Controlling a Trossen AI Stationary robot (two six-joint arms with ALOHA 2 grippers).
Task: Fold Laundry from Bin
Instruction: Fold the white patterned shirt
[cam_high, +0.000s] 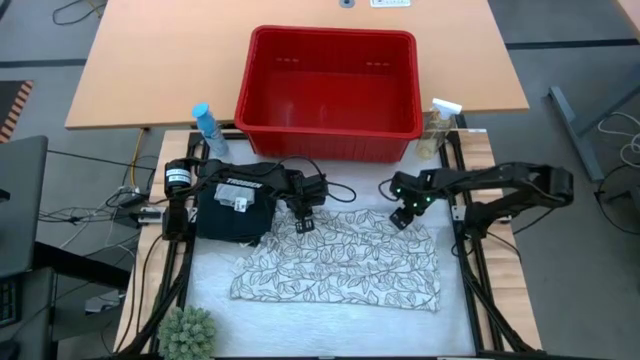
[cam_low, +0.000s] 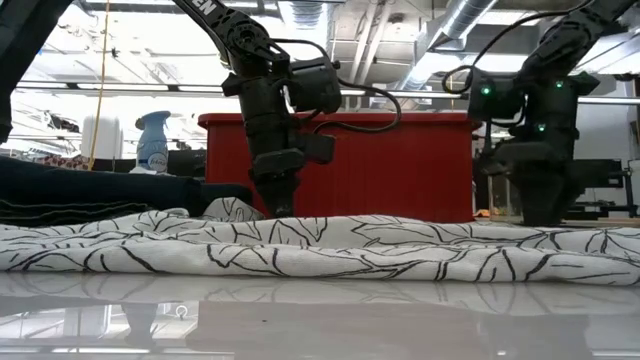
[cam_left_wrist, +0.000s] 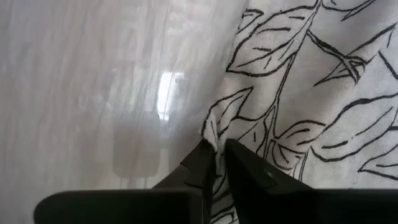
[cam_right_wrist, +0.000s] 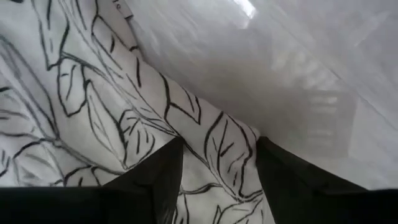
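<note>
The white leaf-print cloth (cam_high: 345, 265) lies spread flat on the white table cover, in front of the red bin (cam_high: 330, 138). Dark folded trousers (cam_high: 232, 212) rest beside the cloth's far left corner. My left gripper (cam_high: 303, 222) points down at the cloth's far edge and is shut on it. My right gripper (cam_high: 405, 215) stands open over the cloth's far right corner (cam_right_wrist: 211, 143). Its fingers stand on either side of that corner, and I cannot tell whether they touch it. In the low view the cloth (cam_low: 320, 250) lies in low folds, and the right gripper's fingertips are hidden behind it. My left gripper pinches the cloth's far edge (cam_left_wrist: 211, 127) between its two fingers, near the cloth's left corner. The fingers come from above, slanting down. The cloth lies slack on the table around the hold, with only that edge drawn up a little between the fingertips (cam_left_wrist: 200, 160).
A blue spray bottle (cam_high: 206, 127) and a clear spray bottle (cam_high: 438, 122) stand at either side of the bin. A green plant (cam_high: 188, 333) sits at the near left corner. Bare table cover (cam_left_wrist: 93, 93) lies beyond the cloth's far edge.
</note>
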